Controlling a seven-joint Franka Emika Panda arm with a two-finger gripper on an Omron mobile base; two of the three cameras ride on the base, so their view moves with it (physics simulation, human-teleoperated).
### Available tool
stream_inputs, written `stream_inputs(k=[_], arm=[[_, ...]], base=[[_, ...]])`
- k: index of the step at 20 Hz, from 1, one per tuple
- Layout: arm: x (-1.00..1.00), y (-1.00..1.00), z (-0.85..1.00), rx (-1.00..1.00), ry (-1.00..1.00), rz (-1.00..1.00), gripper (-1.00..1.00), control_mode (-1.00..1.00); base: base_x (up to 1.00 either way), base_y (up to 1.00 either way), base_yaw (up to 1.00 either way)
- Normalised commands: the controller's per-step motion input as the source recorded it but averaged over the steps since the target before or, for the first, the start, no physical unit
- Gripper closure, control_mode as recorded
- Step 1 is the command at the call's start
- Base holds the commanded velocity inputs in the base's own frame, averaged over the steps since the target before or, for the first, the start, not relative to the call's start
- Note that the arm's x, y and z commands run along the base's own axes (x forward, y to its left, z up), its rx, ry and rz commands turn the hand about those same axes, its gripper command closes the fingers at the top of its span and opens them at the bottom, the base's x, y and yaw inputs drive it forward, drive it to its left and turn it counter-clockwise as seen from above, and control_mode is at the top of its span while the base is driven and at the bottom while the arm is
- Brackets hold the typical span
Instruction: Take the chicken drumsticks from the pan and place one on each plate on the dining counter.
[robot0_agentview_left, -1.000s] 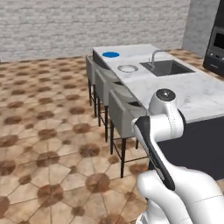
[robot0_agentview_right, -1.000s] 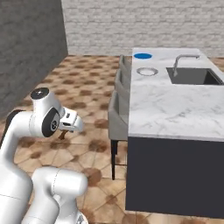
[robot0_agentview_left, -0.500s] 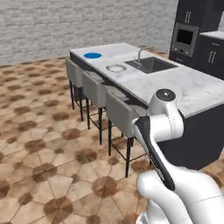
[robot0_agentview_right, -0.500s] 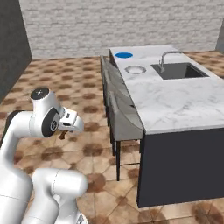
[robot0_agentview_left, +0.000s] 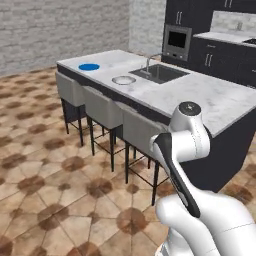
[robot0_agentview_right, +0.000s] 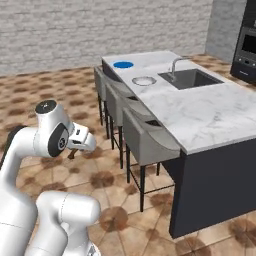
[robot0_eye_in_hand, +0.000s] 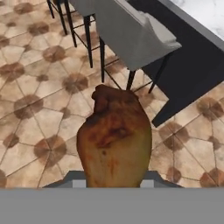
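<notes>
Above the tiled floor, beside the stools: claw (robot0_eye_in_hand: 114, 186) pinching a drumstick (robot0_eye_in_hand: 115, 142).
Blue plate (robot0_agentview_left: 89, 66) and grey plate (robot0_agentview_left: 123, 80) on table (robot0_agentview_left: 200, 95) both bare; neither delivery done.

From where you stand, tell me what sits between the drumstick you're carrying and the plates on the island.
The drumstick is in the fingers, out over the tiled floor. The row of grey stools lines the near side of the dining counter, between it and the grey-white plate and blue plate.
</notes>
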Motion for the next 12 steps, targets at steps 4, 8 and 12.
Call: stream_inputs(k=[4, 8, 12], arm=[[0.00, 0.00, 0.00, 0.00, 0.00, 0.00, 1.00, 1.00], [0.00, 0.00, 0.00, 0.00, 0.00, 0.00, 1.00, 1.00], [0.00, 0.00, 0.00, 0.00, 0.00, 0.00, 1.00, 1.00]], base=[[0.33, 0.90, -0.37], [0.34, 0.90, -0.37], [0.36, 0.88, -0.38]])
